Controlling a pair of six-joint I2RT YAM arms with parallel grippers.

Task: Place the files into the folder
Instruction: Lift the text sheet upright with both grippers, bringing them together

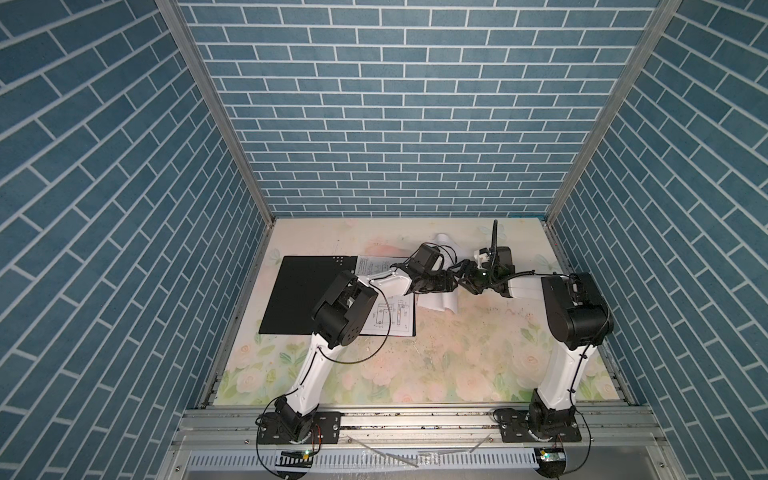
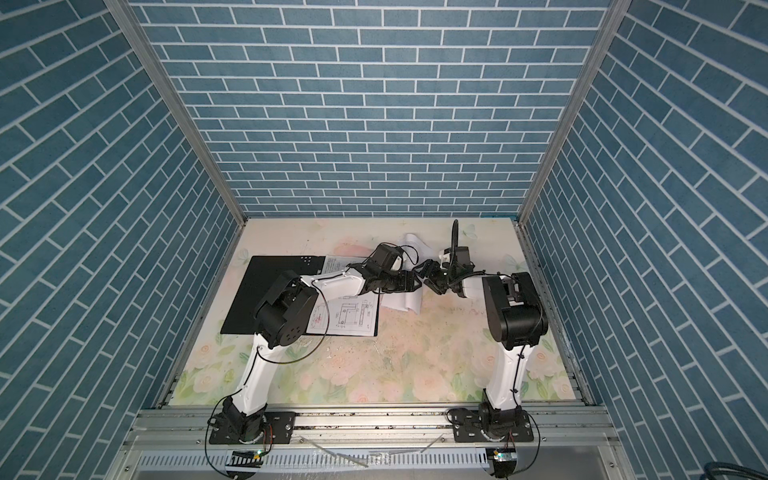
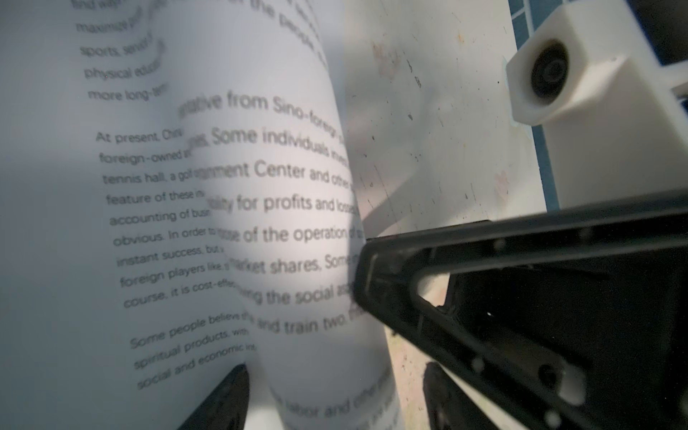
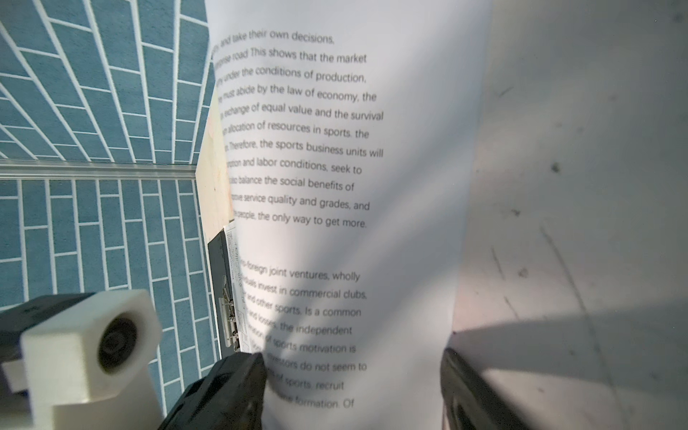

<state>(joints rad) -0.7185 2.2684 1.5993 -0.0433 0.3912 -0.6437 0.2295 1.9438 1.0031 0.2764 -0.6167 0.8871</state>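
The folder (image 1: 307, 295) (image 2: 270, 291) lies open on the left of the table, black inside up. One file, a sheet with line drawings (image 1: 395, 316) (image 2: 349, 316), rests on its right half. A second file, a text sheet (image 1: 440, 301) (image 3: 260, 204) (image 4: 335, 186), stands curled and lifted at mid-table. My right gripper (image 1: 467, 277) (image 4: 353, 391) is only part shut across the bowed sheet, which fills the gap between its jaws. From the opposite side, my left gripper (image 1: 454, 283) (image 3: 338, 398) straddles the curl, open, with a gap at one fingertip (image 3: 443, 394).
The two wrists nearly touch at mid-table; the right arm's white camera housing (image 3: 580, 82) and black finger frame (image 3: 484, 279) crowd the left wrist view. Blue brick walls close in the floral table (image 1: 457, 353) on three sides. The folder's metal clip (image 4: 229, 316) shows beside the sheet.
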